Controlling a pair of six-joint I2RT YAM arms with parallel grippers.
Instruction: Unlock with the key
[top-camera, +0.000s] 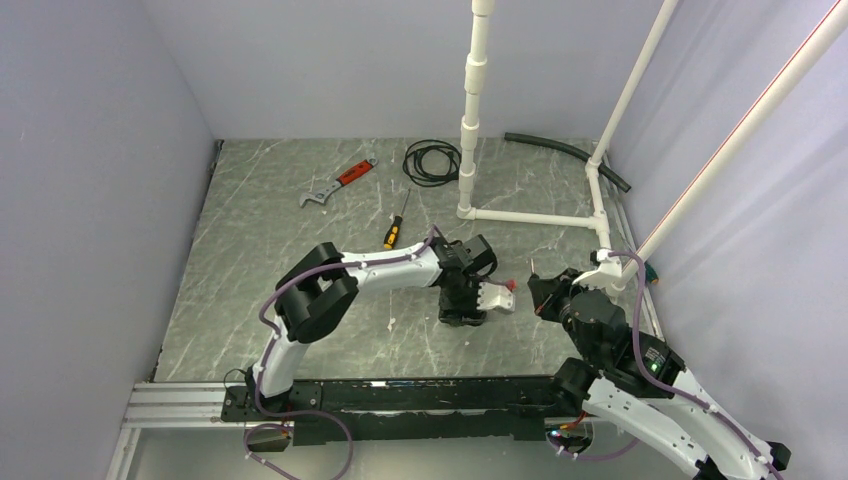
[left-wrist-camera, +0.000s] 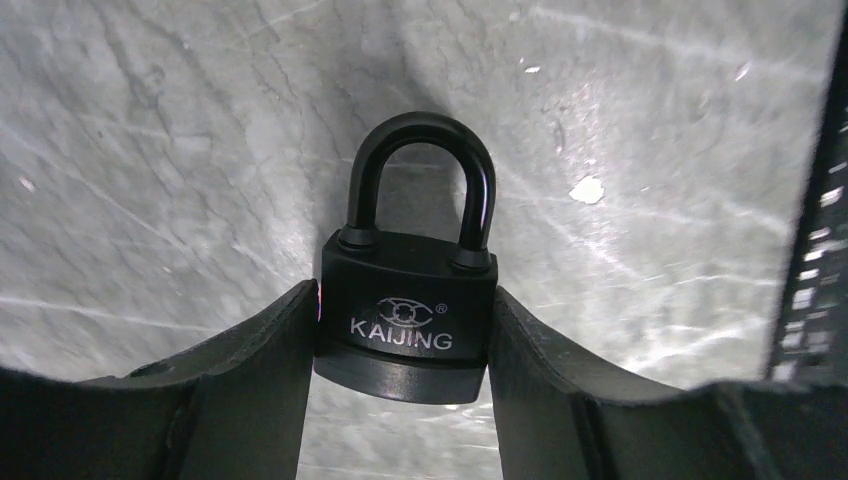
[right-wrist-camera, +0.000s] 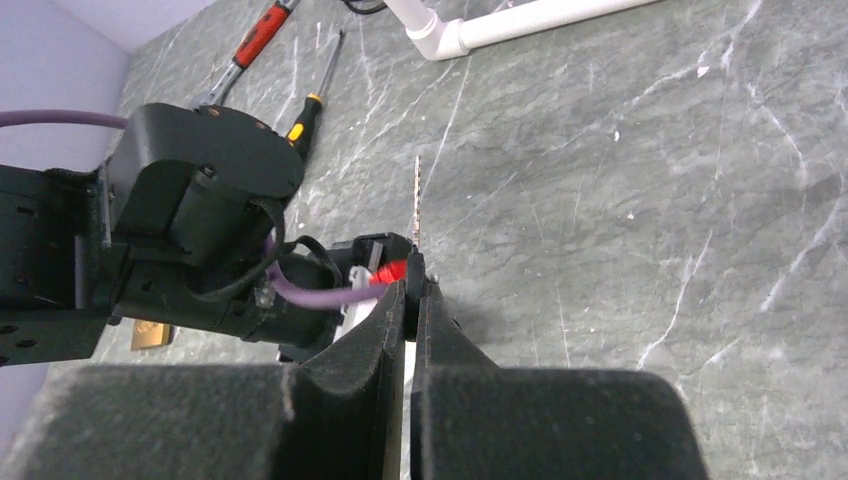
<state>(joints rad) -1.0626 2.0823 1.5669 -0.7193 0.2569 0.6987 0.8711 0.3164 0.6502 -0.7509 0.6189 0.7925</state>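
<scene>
on the marble table (top-camera: 250, 250), the left gripper (left-wrist-camera: 402, 305) seems clamped on the black padlock (left-wrist-camera: 406, 280), shackle closed; near it, the right gripper (right-wrist-camera: 413, 285) pinches the key (right-wrist-camera: 417, 205), blade sticking out.

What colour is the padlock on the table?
The padlock is black all over, with white KAIJING lettering; clearest in the left wrist view.

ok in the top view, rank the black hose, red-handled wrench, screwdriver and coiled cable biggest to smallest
1. black hose, clearly the longest
2. red-handled wrench
3. screwdriver and coiled cable: they span about the same, so I won't rank them, though the coil covers more area
</scene>
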